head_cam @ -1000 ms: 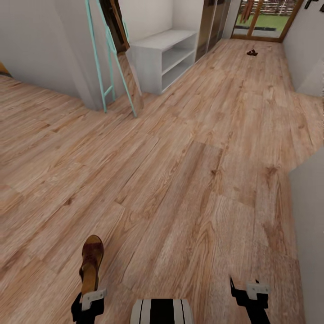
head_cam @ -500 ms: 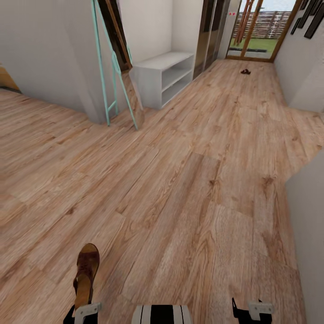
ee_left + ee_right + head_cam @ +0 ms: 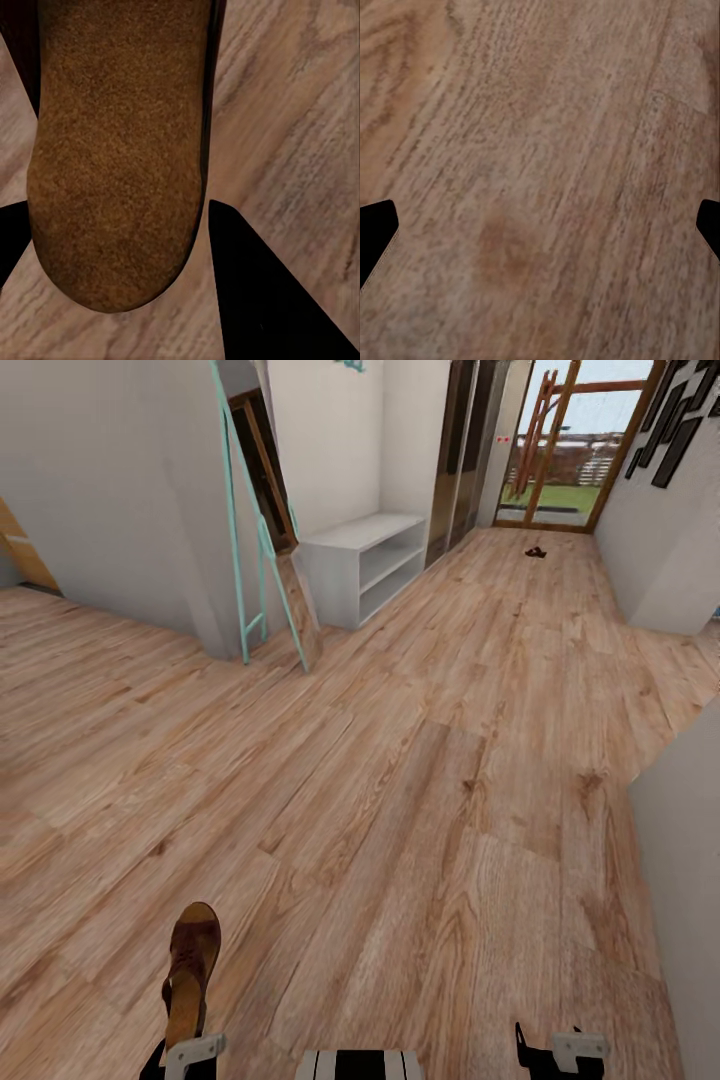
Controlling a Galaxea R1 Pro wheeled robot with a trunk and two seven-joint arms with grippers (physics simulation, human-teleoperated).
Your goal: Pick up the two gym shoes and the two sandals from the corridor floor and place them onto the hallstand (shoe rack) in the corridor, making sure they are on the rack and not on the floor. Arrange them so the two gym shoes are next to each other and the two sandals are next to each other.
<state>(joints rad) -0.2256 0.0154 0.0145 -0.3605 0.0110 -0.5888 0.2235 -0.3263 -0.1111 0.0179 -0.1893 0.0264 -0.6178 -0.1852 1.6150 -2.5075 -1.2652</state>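
1. Tilting up over the last second, the head camera now takes in more of the corridor's far end; the rack [image 3: 362, 565] and the far sandal [image 3: 536, 552] sit lower in view, which is camera motion, not theirs.
2. Left gripper [image 3: 185, 1050] holds a sandal [image 3: 190, 970] as before, its fingers closed on the heel end with the toe pointing ahead; the left wrist view shows its sole [image 3: 120, 150] between the dark fingers [image 3: 262, 300].
3. Right gripper [image 3: 548, 1048] carries nothing; its fingers [image 3: 376, 229] stand wide over bare floor [image 3: 547, 150].
4. Judging by this, the robot is carrying the sandal toward the rack, which is well ahead on the left.
5. No gym shoes can be made out.
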